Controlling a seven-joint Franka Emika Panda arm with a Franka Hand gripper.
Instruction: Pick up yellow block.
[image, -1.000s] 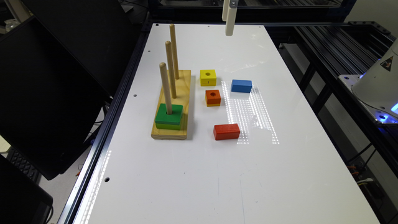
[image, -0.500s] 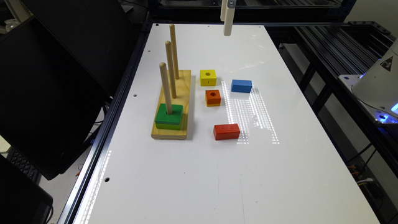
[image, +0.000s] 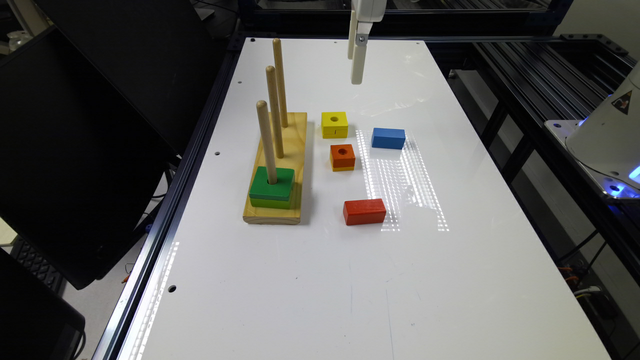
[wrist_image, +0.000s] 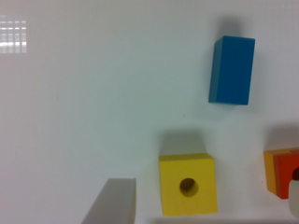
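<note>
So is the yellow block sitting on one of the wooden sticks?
No, the yellow block lies flat on the white table, beside the wooden peg stand, not on a peg.

The pincer (image: 358, 75) hangs high, pointing straight down, fingers (wrist_image: 112, 203) apart.

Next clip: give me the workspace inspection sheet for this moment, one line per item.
Surface: white table, glare patches, no spills.
Job's things: yellow block flat on the table, hole up, untouched, beside the peg board.
Clutter: orange cube, blue block, red block; green block on the nearest peg.
Hand: hand hangs above the table beyond the yellow block, holding nothing; wrist view shows the fingers spread either side of the block.
Cables: some below the table edge at the exterior view's right.
Surroundings: dark panels at the exterior view's left, black frame rails at its right.
</note>
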